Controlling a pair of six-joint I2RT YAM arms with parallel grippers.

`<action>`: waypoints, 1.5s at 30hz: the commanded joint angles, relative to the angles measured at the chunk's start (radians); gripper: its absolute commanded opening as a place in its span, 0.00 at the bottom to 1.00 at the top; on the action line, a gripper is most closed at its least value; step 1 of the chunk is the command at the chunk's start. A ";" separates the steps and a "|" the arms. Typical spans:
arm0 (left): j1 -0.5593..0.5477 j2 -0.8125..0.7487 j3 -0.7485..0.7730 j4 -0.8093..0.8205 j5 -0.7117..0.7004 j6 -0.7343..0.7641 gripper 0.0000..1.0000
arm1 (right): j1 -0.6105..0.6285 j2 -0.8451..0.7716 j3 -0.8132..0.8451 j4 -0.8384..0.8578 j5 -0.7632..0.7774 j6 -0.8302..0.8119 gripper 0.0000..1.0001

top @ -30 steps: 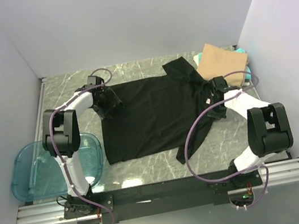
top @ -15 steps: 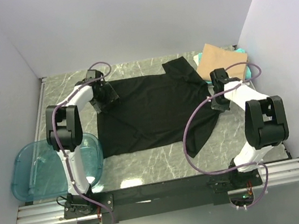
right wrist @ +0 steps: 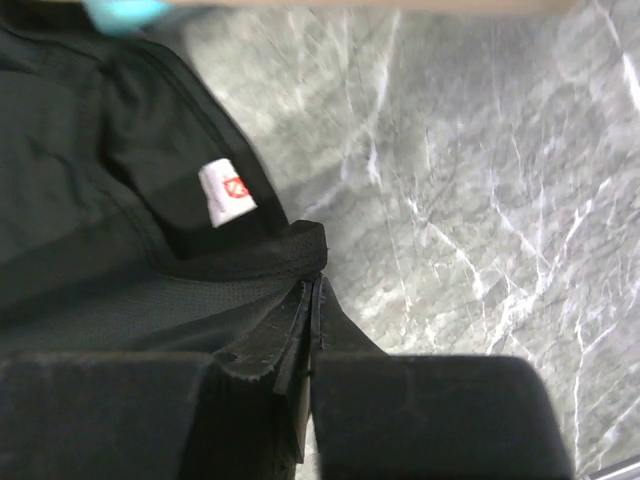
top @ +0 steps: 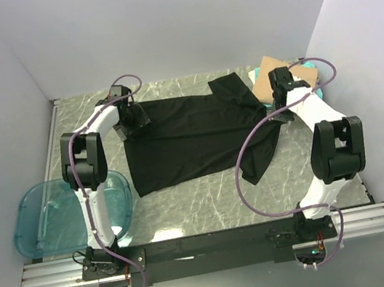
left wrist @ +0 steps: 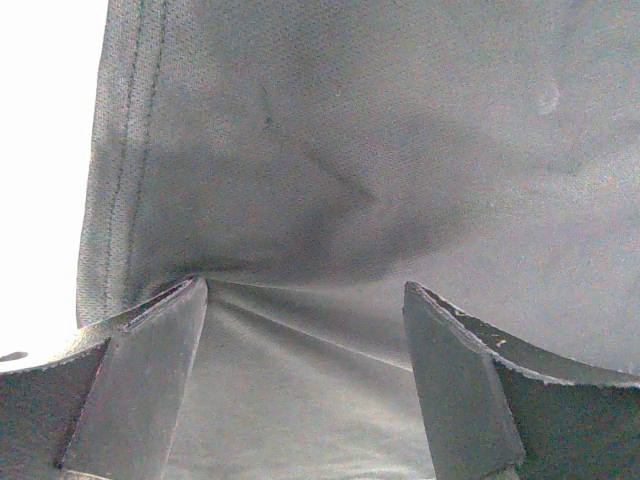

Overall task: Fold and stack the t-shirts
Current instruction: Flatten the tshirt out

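Observation:
A black t-shirt [top: 191, 140] lies spread and rumpled across the marble table [top: 188, 210], one sleeve folded up at the far right. My left gripper [top: 129, 118] is at the shirt's far left corner. In the left wrist view its jaws [left wrist: 300, 290] stand wide apart over the fabric [left wrist: 330, 150], and creases run out from the left fingertip. My right gripper [top: 275, 109] is at the shirt's right side. In the right wrist view it [right wrist: 315, 285] is shut on the collar edge of the shirt [right wrist: 90, 200], near the white neck label [right wrist: 227, 192].
A folded tan shirt [top: 264, 81] lies on a teal one [top: 327, 89] at the far right corner, partly behind the right arm. A clear blue bin [top: 43, 220] stands at the left edge. Walls close in the table on three sides.
My right gripper has moved toward the far wall and dragged the black shirt with it. Its near hem has slid up the table and the body has become shorter and flatter.

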 commanded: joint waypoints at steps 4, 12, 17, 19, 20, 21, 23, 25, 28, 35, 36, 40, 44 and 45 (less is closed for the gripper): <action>-0.015 -0.130 0.014 -0.003 -0.013 0.002 0.86 | -0.004 -0.034 0.050 -0.026 -0.066 -0.022 0.28; -0.084 -0.279 -0.156 0.022 -0.024 -0.038 0.87 | -0.006 -0.200 -0.113 -0.006 -0.212 0.004 0.47; -0.099 -0.373 -0.328 0.082 0.016 -0.099 0.86 | -0.006 -0.238 -0.254 0.047 -0.318 0.039 0.45; -0.097 -0.396 -0.414 0.125 0.039 -0.125 0.86 | -0.006 -0.235 -0.292 0.072 -0.364 0.054 0.44; -0.097 -0.408 -0.430 0.128 0.045 -0.130 0.86 | -0.006 -0.234 -0.305 0.078 -0.370 0.057 0.43; -0.097 -0.411 -0.457 0.132 0.050 -0.136 0.86 | -0.006 -0.226 -0.318 0.084 -0.371 0.062 0.43; -0.099 -0.420 -0.488 0.137 0.045 -0.134 0.86 | -0.006 -0.215 -0.322 0.086 -0.365 0.058 0.43; -0.097 -0.425 -0.503 0.143 0.044 -0.136 0.86 | -0.006 -0.197 -0.325 0.089 -0.355 0.051 0.42; -0.099 -0.424 -0.530 0.157 0.050 -0.137 0.87 | -0.004 -0.171 -0.332 0.098 -0.353 0.050 0.42; -0.097 -0.368 -0.540 0.157 0.042 -0.130 0.87 | -0.006 -0.146 -0.358 0.098 -0.332 0.053 0.41; -0.097 -0.364 -0.540 0.157 0.042 -0.127 0.87 | -0.006 -0.149 -0.362 0.097 -0.319 0.050 0.41; -0.097 -0.348 -0.542 0.160 0.050 -0.127 0.87 | -0.006 -0.154 -0.362 0.089 -0.295 0.042 0.41; -0.097 -0.339 -0.551 0.159 0.045 -0.130 0.87 | -0.004 -0.139 -0.368 0.103 -0.301 0.047 0.41; -0.097 -0.338 -0.554 0.159 0.044 -0.127 0.87 | -0.006 -0.135 -0.368 0.107 -0.304 0.047 0.41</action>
